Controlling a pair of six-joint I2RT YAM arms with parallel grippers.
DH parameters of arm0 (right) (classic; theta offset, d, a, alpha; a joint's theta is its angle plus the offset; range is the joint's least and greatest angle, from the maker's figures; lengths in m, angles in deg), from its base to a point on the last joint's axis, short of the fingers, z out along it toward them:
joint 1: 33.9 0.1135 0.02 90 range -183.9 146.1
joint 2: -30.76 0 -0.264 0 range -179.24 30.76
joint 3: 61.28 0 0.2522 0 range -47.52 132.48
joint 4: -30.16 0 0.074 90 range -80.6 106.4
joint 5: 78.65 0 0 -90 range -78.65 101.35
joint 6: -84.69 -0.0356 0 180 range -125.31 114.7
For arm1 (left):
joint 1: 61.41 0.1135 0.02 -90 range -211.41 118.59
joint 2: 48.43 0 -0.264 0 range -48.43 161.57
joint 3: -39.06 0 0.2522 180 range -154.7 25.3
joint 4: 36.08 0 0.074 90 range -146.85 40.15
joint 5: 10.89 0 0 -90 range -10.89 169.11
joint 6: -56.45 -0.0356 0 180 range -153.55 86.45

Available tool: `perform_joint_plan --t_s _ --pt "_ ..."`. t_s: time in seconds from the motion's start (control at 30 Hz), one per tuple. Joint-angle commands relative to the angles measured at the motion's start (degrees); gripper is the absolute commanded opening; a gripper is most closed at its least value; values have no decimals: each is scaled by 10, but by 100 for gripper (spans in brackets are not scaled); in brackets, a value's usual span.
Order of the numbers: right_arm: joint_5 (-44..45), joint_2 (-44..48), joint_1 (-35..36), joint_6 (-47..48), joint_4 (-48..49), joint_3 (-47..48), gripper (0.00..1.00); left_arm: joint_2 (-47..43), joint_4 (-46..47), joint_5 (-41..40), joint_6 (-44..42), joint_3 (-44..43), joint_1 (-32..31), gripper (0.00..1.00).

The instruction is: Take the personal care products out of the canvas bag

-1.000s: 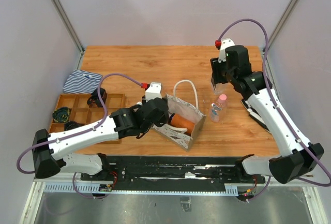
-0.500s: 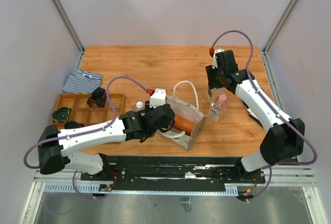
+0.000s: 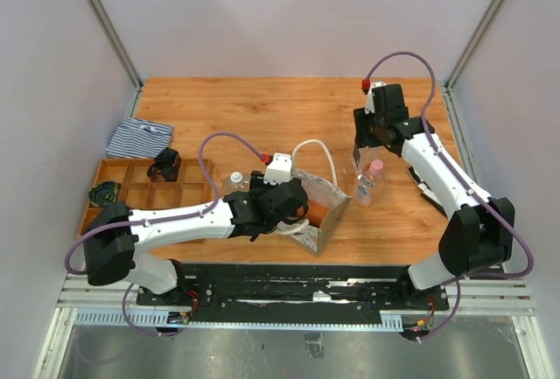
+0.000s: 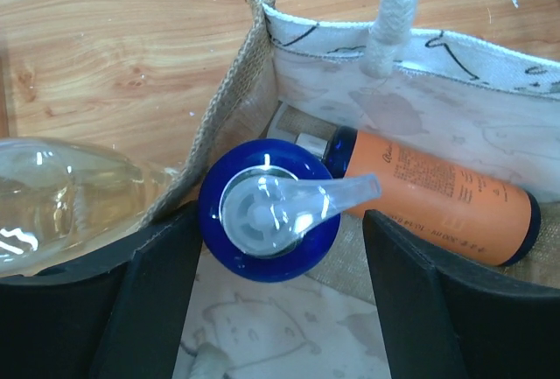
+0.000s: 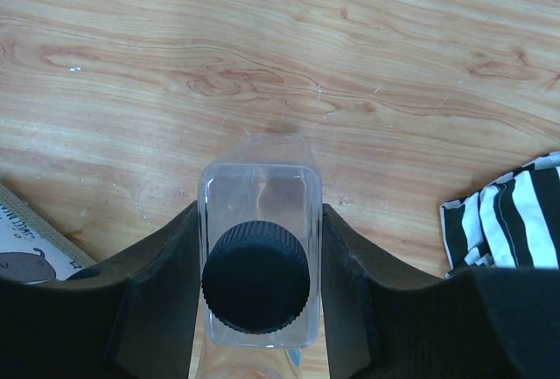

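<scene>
The canvas bag (image 3: 325,193) lies open near the table's front, rope handle (image 3: 315,144) toward the back. In the left wrist view, my left gripper (image 4: 280,230) is open inside the bag (image 4: 455,55), its fingers either side of a blue pump bottle (image 4: 267,213). An orange bottle (image 4: 437,200) lies beside it. My right gripper (image 5: 260,221) is shut on a clear square bottle with a black cap (image 5: 256,278), held right of the bag (image 3: 366,145). A clear pink-capped bottle (image 3: 372,178) stands below it. A clear white-capped bottle (image 3: 234,182) stands left of the bag.
A wooden compartment tray (image 3: 140,188) with black coiled cables (image 3: 164,165) sits at the left. A blue-white striped cloth (image 3: 138,136) lies behind it. A black-white striped cloth (image 5: 516,213) lies under the right arm. Grey walls enclose the table.
My left arm has pushed deeper into the bag, uncovering the white-capped bottle beside it. My right arm has come down and holds its bottle over the pink-capped one.
</scene>
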Motion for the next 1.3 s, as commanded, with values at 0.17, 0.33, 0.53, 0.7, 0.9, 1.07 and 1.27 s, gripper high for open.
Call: perform_joint_plan --t_s 0.17,0.33,0.53,0.7,0.9,1.07,1.27 --pt "-29 -19 -26 -8 56 -4 17 24 67 -6 -7 3 23 68" --pt "-47 -36 -34 -12 51 -14 31 10 91 17 -33 7 23 3" --pt "-45 -17 -34 -11 37 -19 66 -6 59 27 -47 -30 23 1" --pt "-46 52 -33 -9 40 -22 100 -56 28 23 -73 -93 22 1" --pt "-45 161 -4 10 38 -16 98 -72 -38 -2 -99 -206 22 0" --pt "-117 211 69 19 -9 4 94 -93 -53 -42 -115 -258 23 1" --pt "-178 215 172 21 -33 -10 70 -79 -111 -172 -120 -332 25 1"
